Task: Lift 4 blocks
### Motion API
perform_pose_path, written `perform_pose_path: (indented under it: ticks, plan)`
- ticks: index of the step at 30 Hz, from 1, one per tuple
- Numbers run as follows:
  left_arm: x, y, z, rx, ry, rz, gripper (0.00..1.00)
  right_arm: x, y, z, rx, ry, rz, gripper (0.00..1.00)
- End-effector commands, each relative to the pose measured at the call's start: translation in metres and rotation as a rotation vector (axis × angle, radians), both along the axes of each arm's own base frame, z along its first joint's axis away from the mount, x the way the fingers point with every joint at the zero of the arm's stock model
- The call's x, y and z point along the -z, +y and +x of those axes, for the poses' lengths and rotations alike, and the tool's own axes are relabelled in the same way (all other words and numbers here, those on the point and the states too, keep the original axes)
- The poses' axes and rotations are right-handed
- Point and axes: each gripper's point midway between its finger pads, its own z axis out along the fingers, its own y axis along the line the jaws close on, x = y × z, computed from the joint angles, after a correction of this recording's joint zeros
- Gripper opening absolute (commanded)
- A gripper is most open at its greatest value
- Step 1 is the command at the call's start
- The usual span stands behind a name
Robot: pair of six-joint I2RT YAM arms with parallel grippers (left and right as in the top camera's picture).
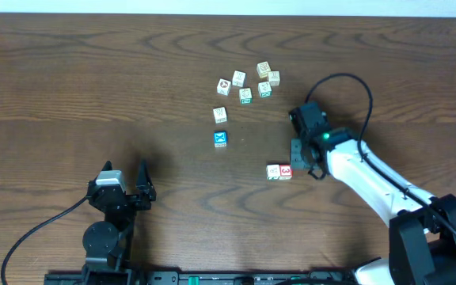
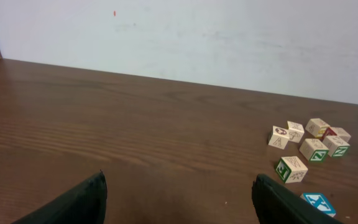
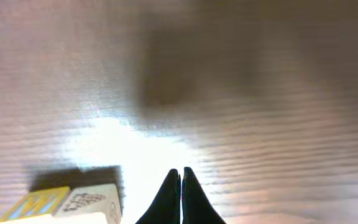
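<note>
1. The right end effector (image 3: 180, 190) is fully closed. Its two dark fingers are pressed tip to tip with nothing between them, low over the table (image 1: 70, 71).
2. Just beside it, toward the table's middle, sits the red-faced block (image 1: 285, 171). This block touches a white-faced block (image 1: 273, 171) on its far side, and both rest flat on the wood. In the right wrist view this pair shows at the lower left, close to the fingertips but not between them.
3. The left end effector (image 2: 179, 208) is spread wide and holds nothing. Its fingers (image 2: 73, 200) frame bare wood near the front edge, well apart from every block.
4. The blue-faced block (image 1: 221, 139) lies alone near the table's centre. A green-marked white block (image 1: 220, 115) stands just behind it, apart from it.
5. Farther back, a loose cluster of six pale blocks (image 1: 245, 95) sits near the far edge, some touching one another.
6. All four picture blocks are on the table, and none is off the surface.
</note>
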Motion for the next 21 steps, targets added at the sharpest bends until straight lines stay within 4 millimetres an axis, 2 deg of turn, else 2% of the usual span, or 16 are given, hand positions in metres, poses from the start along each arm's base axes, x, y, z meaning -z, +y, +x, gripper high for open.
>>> perform_pose_path:
  ticks: [1,4,8,14,15,17,21]
  plan:
    - [0.017,0.007,-0.001,-0.036,0.051,0.006,0.75,-0.028,-0.006,0.021,0.014,-0.056,-0.049,0.01]
    - [0.017,0.007,-0.001,-0.036,0.051,0.006,0.75,-0.041,-0.004,0.026,0.007,-0.063,-0.049,0.01]
    - [0.017,0.007,-0.001,-0.036,0.051,0.006,0.75,-0.062,0.010,0.038,-0.009,-0.094,0.000,0.02]
    - [0.017,0.007,-0.001,-0.036,0.051,0.006,0.75,-0.095,0.047,0.058,-0.076,-0.167,0.131,0.24]
    - [0.017,0.007,-0.001,-0.036,0.051,0.007,0.75,-0.101,0.052,0.061,-0.088,-0.185,0.145,0.30]
    - [0.017,0.007,-0.001,-0.036,0.051,0.006,0.75,-0.108,0.059,0.066,-0.102,-0.213,0.156,0.41]
    - [0.017,0.007,-0.001,-0.036,0.051,0.006,0.75,-0.113,0.072,0.070,-0.144,-0.250,0.167,0.52]
